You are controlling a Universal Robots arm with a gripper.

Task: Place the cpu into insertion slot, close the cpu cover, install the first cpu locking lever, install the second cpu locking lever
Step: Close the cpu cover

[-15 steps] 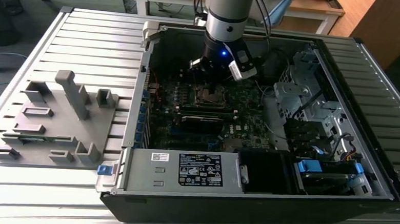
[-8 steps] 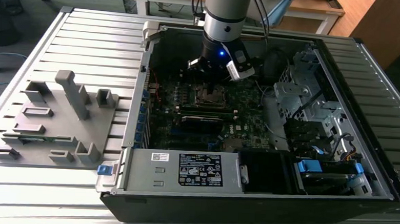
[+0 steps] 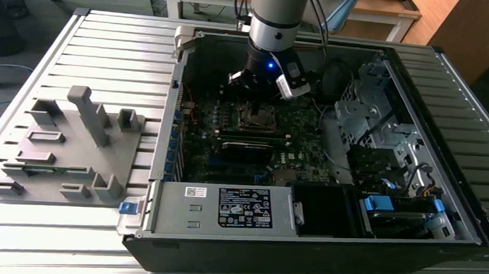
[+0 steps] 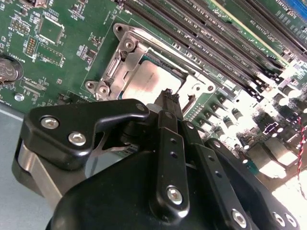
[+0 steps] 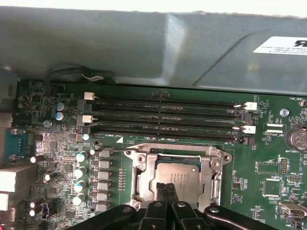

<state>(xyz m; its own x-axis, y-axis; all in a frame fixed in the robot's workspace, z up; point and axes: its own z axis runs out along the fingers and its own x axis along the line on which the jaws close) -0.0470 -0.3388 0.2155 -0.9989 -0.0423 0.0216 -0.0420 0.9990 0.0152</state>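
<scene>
Hanging from above inside the open computer case [image 3: 305,256], jaws pressed together with nothing held between them. Poised right over one edge of the cpu [image 5: 175,178]; touching or just clear, cannot tell. Seated flat in the insertion slot [image 3: 265,121], that chip, with the cpu cover [image 5: 143,168] folded down around all four edges. Along one edge of the cover, a thin wire locking lever [image 5: 112,149]; latched or not, cannot tell. Hemmed on the near side by long memory slots [image 5: 163,120], then the power supply box [image 3: 224,208]. Only the gripper straight above the socket. On the slatted worktop [image 3: 106,48] toward the exterior view's left, a grey fixture [image 3: 68,146], close beside the case.
</scene>
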